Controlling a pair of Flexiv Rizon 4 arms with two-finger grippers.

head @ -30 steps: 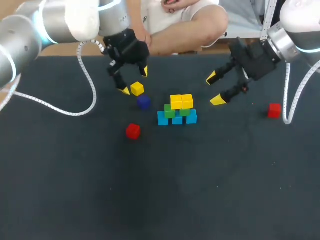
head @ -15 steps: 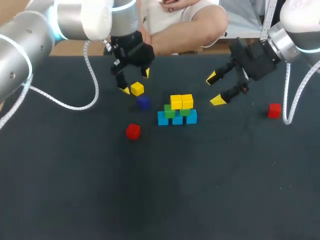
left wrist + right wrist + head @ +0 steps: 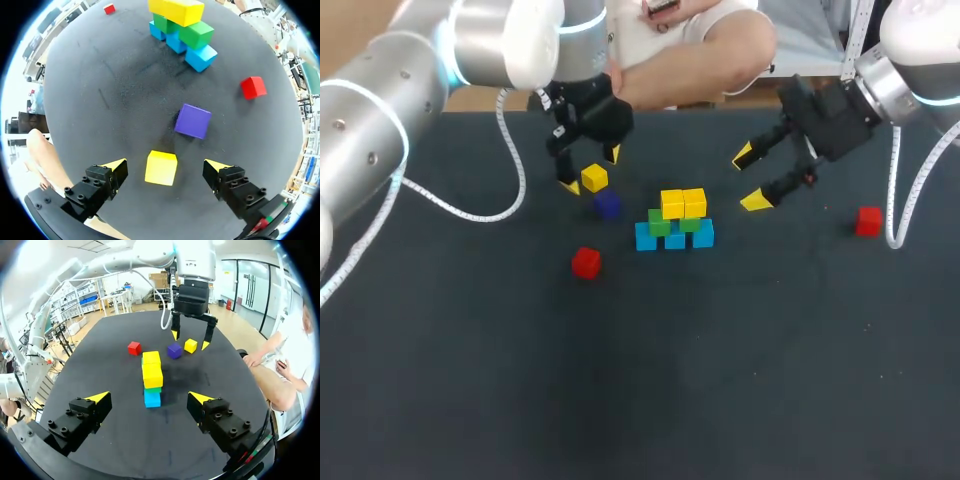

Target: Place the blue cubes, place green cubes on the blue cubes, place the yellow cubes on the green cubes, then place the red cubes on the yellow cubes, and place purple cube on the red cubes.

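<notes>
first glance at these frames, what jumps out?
The stack mid-table: blue cubes at the bottom, green on them, yellow on top. The left gripper stands open around a loose yellow cube without touching it, with the purple cube just ahead of it. The right gripper hangs open to the stack's right, and a red cube lies loose near the stack.

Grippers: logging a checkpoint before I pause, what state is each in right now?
Left gripper: open, jaws straddling the loose yellow cube, not touching it.
Right gripper: open, empty.
</notes>
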